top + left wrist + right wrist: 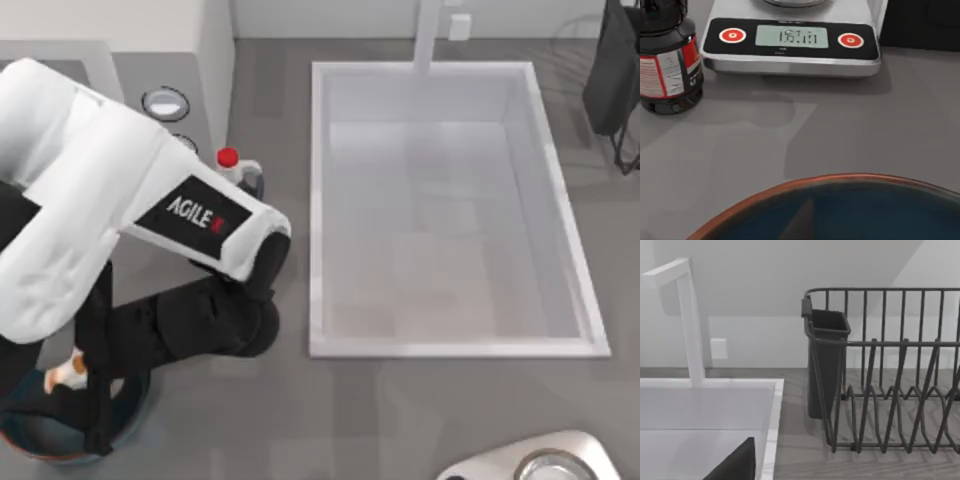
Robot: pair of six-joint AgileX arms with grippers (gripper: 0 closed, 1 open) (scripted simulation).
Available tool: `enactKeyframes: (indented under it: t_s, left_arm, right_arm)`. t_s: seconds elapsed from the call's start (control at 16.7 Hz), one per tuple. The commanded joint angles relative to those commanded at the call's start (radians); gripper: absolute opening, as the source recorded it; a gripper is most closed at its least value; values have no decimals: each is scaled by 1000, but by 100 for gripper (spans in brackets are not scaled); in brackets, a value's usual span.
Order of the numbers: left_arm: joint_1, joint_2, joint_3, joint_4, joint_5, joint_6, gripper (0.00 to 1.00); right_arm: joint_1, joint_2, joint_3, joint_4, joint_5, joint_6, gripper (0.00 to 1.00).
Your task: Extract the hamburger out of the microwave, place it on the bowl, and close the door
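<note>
Our left arm (120, 230) reaches across the table's left side, its wrist bent down over the bowl (130, 405) at the near-left corner. The hamburger (68, 372) sits at the bowl's edge, half hidden under the arm; we cannot tell whether it rests inside or is held above. The gripper itself is only partly in view, so its jaws cannot be judged. In the left wrist view the bowl's (840, 210) teal inside shows nothing in it.

The sink (450, 210) is bare inside. One microwave (150, 60) stands at the far left, two knobs (166, 103) on its panel. We count one bottle (236, 170) just beside it, one scale (792, 42), one dish rack (890, 375) with a cutlery cup (827, 360), nothing in either.

The right arm is parked by the rack.
</note>
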Motion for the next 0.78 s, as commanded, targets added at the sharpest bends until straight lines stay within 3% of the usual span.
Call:
enactKeyframes:
  t_s: [0.24, 0.78]
  left_arm:
    - [0, 1, -1, 1, 0, 0, 0]
    - [0, 1, -1, 1, 0, 0, 68]
  right_arm:
    - [0, 0, 0, 0, 0, 0, 100]
    - [0, 0, 0, 0, 0, 0, 100]
